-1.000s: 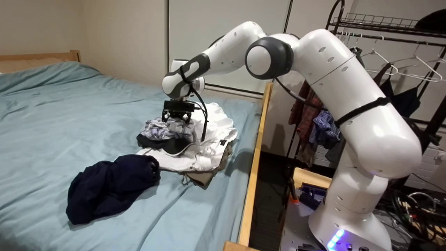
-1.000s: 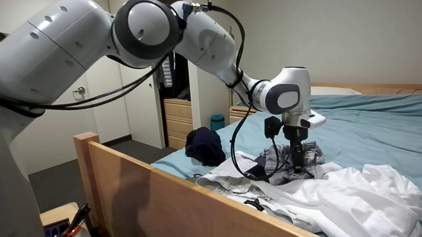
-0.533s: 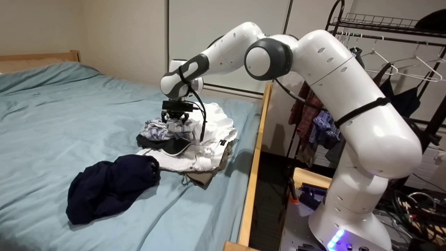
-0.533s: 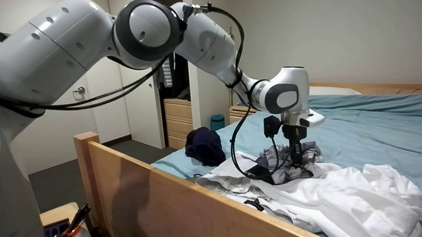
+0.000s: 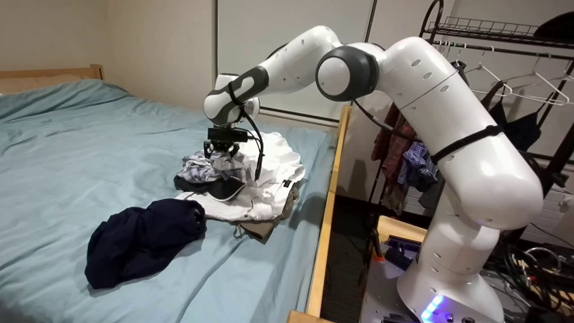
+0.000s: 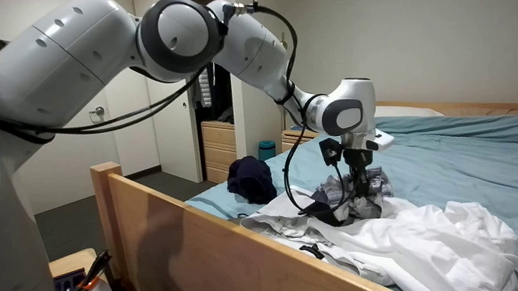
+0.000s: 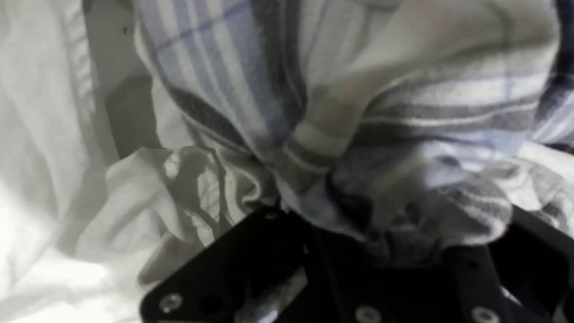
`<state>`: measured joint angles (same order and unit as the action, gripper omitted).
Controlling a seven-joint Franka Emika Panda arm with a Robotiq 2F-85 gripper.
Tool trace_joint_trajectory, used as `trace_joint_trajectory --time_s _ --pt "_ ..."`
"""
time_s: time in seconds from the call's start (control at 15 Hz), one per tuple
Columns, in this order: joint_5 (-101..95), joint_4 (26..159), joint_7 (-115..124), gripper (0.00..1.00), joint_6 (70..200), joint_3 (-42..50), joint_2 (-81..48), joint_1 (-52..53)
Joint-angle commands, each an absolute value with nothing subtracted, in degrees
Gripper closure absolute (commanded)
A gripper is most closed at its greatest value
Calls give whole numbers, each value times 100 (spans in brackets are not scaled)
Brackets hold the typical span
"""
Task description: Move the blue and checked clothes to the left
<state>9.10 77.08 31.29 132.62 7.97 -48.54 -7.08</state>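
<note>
The checked garment, blue-grey and white, lies bunched on top of a clothes pile on the bed; in an exterior view it is partly behind my gripper. My gripper points down into it, also in an exterior view. In the wrist view the checked cloth is gathered between the black fingers; the fingertips are hidden in it. The gripper is shut on this cloth. The dark blue garment lies crumpled on the bed, apart from the pile; it shows in an exterior view too.
Under the checked garment are a black item with a white edge, white clothes and a brown garment. The wooden bed rail stands between arm base and pile. A clothes rack is beside the robot.
The gripper's fingers have closed into the checked garment. The gripper has since risen slightly and shifted a little left in both exterior views, dragging the cloth along. The dark blue garment has not moved.
</note>
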Motion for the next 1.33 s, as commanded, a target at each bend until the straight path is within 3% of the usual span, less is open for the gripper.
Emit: trace_joint_trajectory --time_s 0.0,0.93,1.27 --pt "908 8676 2280 94 13481 597 -3880 -550" --pt "808 12458 -317 94 13613 -180 -37 51" --pt "996 14121 566 94 13460 -123 1511 100"
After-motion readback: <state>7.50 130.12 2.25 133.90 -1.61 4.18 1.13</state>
